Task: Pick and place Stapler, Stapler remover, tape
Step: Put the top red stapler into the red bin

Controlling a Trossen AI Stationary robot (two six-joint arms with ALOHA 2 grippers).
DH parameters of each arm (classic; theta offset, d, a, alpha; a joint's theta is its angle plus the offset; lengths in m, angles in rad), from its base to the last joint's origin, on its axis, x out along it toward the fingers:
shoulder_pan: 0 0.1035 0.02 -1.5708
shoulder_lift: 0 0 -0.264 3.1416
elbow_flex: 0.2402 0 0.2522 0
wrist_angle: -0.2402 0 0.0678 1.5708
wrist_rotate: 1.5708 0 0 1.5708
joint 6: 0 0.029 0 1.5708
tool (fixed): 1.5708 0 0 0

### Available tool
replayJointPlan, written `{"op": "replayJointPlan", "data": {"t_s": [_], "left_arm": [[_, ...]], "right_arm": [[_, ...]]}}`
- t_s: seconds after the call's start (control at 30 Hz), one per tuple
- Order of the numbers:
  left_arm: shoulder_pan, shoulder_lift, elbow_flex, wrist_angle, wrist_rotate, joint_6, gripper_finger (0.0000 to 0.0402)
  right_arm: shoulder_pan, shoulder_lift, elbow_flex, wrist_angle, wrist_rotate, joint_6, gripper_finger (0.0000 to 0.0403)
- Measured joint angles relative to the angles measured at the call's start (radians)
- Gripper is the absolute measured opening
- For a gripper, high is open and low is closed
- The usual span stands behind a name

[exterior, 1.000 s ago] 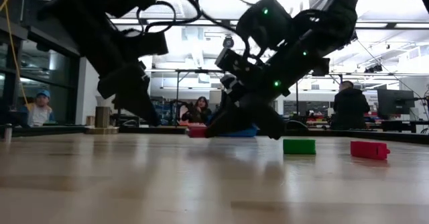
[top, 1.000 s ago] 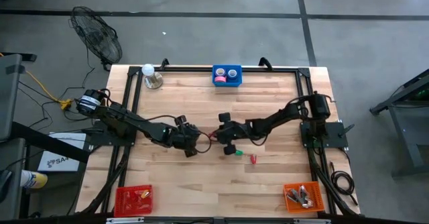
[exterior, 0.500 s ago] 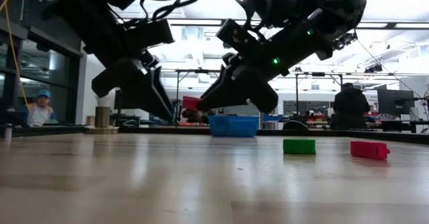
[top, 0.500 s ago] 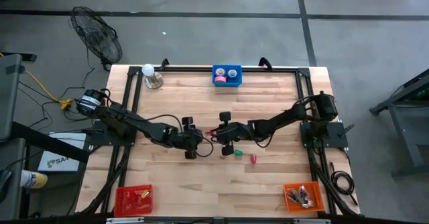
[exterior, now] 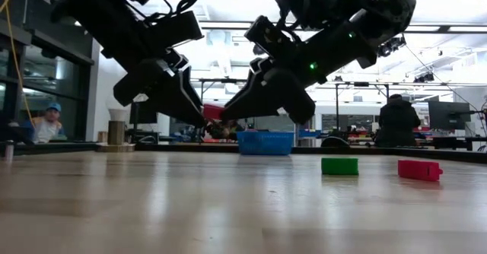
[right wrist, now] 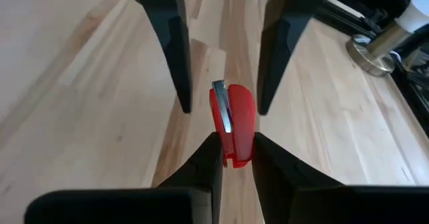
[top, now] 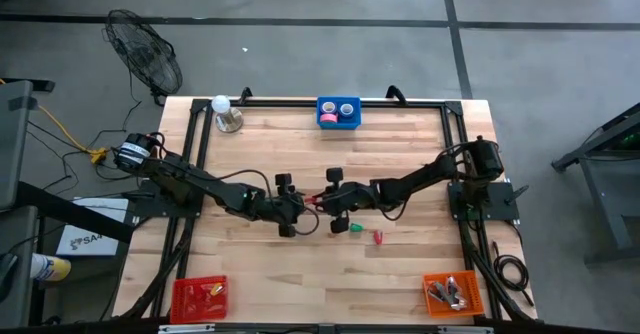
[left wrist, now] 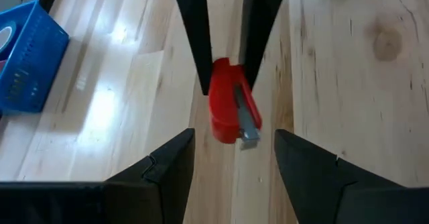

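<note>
A small red stapler (top: 311, 200) hangs in the air between my two grippers, above the middle of the table. My right gripper (right wrist: 236, 140) is shut on one end of it. My left gripper (left wrist: 233, 135) faces it from the table's left and is open. Its fingertips stand on either side of the stapler's free end (left wrist: 242, 131), with a gap on each side. In the low view the stapler (exterior: 214, 111) is well above the wood. Tape rolls sit in the blue bin (top: 338, 113) at the far edge. My right gripper pinches the stapler's end nearest it (right wrist: 233, 147) between its two fingers (right wrist: 204, 163). It comes in slanting down from the table's right, with the fingers lying along the stapler. The stapler is lifted clear and sticks out past the fingertips toward my left gripper.
A small green object (top: 355, 226) and a small red one (top: 378, 237) lie on the table just near-right of the grippers. A red tray (top: 198, 297) sits at the near-left corner and an orange tray (top: 452, 293) at the near-right. A lamp-like stand (top: 226, 114) is at the far left.
My right gripper rose from the table and carried the stapler clear of the wood. My left gripper also rose and moved toward the table's right, so its fingers now flank the stapler's free end.
</note>
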Motion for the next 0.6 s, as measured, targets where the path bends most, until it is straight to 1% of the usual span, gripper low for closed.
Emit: {"op": "replayJointPlan", "data": {"t_s": [0.13, 0.37, 0.6], "left_arm": [[0.0, 0.0, 0.0, 0.007, 0.001, 0.006, 0.0199], [0.0, 0.0, 0.0, 0.104, 0.016, 0.099, 0.0199], [0.0, 0.0, 0.0, 0.095, 0.021, 0.101, 0.0199]], "right_arm": [[0.0, 0.0, 0.0, 0.012, -0.017, 0.003, 0.0057], [0.0, 0.0, 0.0, 0.014, -0.026, 0.002, 0.0057], [0.0, 0.0, 0.0, 0.013, -0.024, 0.0, 0.0057]]}}
